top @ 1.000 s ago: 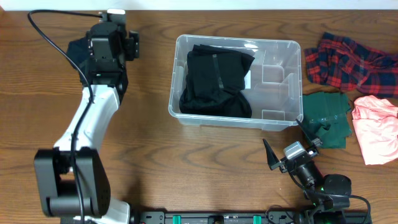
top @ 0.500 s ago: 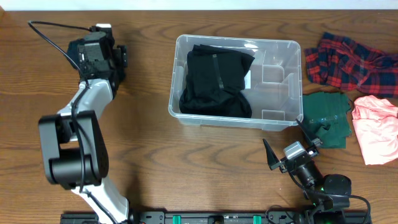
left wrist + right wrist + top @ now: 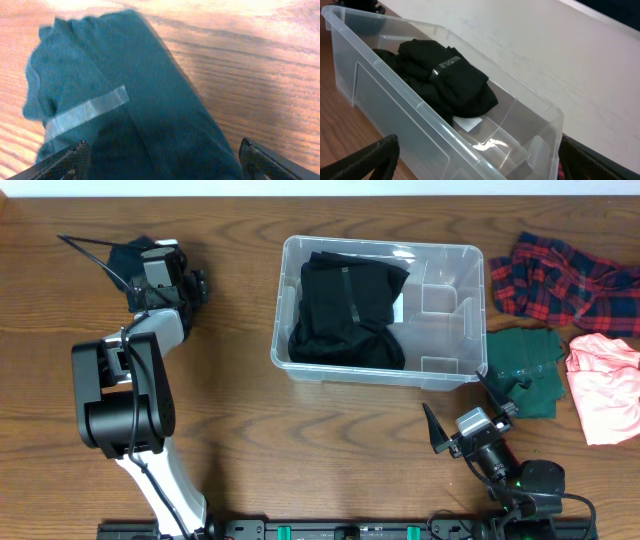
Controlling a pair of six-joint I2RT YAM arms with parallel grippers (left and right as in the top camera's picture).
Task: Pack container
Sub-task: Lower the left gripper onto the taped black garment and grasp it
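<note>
The clear plastic container [image 3: 455, 290] stands at the table's middle and holds a folded black garment [image 3: 345, 310] in its left half; both show in the right wrist view, the container [image 3: 410, 125] and the garment [image 3: 445, 75]. My left gripper [image 3: 165, 167] is open and low over a dark blue garment [image 3: 130, 115] with a pale strip, its fingers on either side of it. In the overhead view this garment [image 3: 122, 256] lies at the far left, mostly hidden by the left wrist [image 3: 160, 272]. My right gripper [image 3: 462, 425] is open and empty near the front edge, facing the container.
A red plaid garment [image 3: 560, 280], a dark green garment [image 3: 528, 362] and a pink garment [image 3: 605, 385] lie on the table right of the container. A white label [image 3: 467, 123] lies on the container's base. The left arm's cable [image 3: 90, 252] loops at the far left.
My left arm has moved back a little and has come down over the dark blue garment. The right arm has not moved.
</note>
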